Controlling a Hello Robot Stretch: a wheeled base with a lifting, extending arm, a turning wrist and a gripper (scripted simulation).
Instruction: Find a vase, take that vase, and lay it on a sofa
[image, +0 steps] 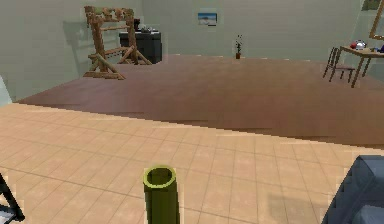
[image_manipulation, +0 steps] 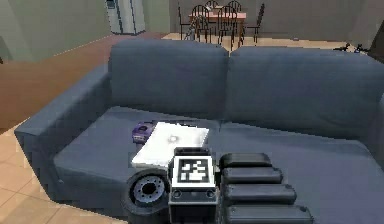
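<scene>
An olive-green, open-topped cylinder (image: 160, 193), shaped like a vase, rises from the forward view's bottom edge; whether it rests on the tan floor I cannot tell. A blue-grey sofa (image_manipulation: 250, 95) spans the arm side view, and its corner (image: 362, 195) shows at the forward view's lower right. The arm's white marker square (image_manipulation: 192, 168) sits low in front of the seat, with the gripper's dark round body (image_manipulation: 148, 190) to its left. Its far end is not clear, so I cannot tell whether it holds anything. A small dark plant or vase (image: 238, 46) stands by the far wall.
A white flat thing (image_manipulation: 172, 145) and a purple thing (image_manipulation: 142, 130) lie on the sofa's left cushion. A wooden frame (image: 108, 42) and dark cabinet (image: 146, 46) stand back left. A table with chairs (image: 355, 58) is at the right. Dining chairs (image_manipulation: 215, 20) stand behind the sofa.
</scene>
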